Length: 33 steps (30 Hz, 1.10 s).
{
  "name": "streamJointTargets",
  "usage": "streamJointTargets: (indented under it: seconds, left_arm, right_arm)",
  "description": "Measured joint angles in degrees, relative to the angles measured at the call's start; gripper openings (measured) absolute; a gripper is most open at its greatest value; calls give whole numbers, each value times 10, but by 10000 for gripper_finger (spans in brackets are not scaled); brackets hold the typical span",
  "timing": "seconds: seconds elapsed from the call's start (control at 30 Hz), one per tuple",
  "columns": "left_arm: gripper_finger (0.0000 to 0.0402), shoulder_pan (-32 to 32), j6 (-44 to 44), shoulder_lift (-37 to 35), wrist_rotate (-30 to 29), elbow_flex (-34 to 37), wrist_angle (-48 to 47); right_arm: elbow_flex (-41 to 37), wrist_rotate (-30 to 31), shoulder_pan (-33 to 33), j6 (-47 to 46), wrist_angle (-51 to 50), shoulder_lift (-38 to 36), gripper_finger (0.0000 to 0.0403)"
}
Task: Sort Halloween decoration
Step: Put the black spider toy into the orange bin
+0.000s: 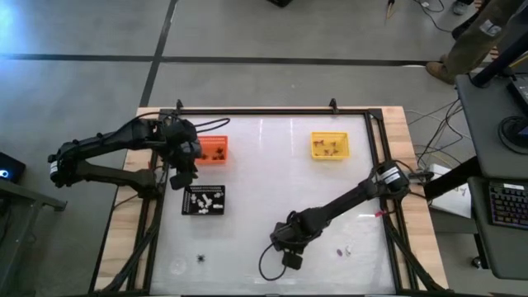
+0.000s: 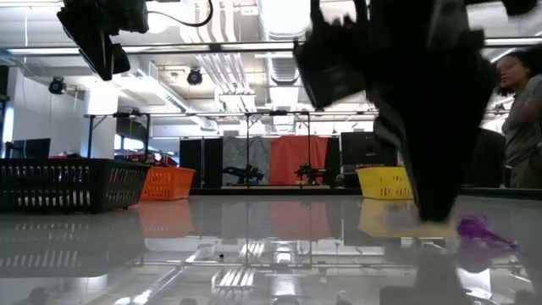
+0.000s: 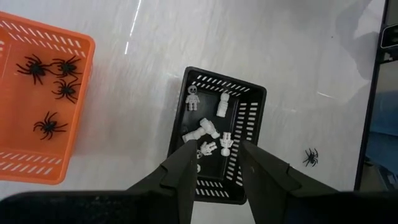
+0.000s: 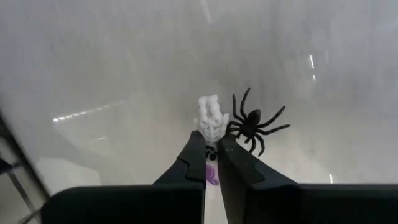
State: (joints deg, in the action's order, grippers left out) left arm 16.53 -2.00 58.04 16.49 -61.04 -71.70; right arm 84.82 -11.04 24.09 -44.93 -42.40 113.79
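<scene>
Fingers of the left gripper hang spread over the black tray of white skeleton figures. Right gripper fingers are shut near a purple trinket; the white skeleton hand and black spider just beyond could get dragged along or knocked across the counter.

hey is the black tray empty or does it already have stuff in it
Not empty. The black tray holds several white trinkets, seen from the left wrist and from above.
</scene>
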Motion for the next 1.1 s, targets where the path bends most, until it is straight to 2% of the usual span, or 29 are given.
streamJointTargets:
  seconds: [0.13, 0.37, 0.53, 0.73, 1.1]
  left_arm:
    - [103, 0, 13, 0, 0, 0, 0]
    - [103, 0, 30, 0, 0, 0, 0]
    - [103, 0, 30, 0, 0, 0, 0]
    - [103, 0, 30, 0, 0, 0, 0]
    - [103, 0, 30, 0, 0, 0, 0]
  right_arm:
    - [1, 2, -16, 6, -19, -28, 9]
    - [10, 8, -43, 10, 6, -57, 9]
    - [32, 11, -57, 29, 10, -58, 8]
    - [22, 1, -61, 49, 0, -55, 6]
    - [17, 0, -67, 19, -9, -26, 8]
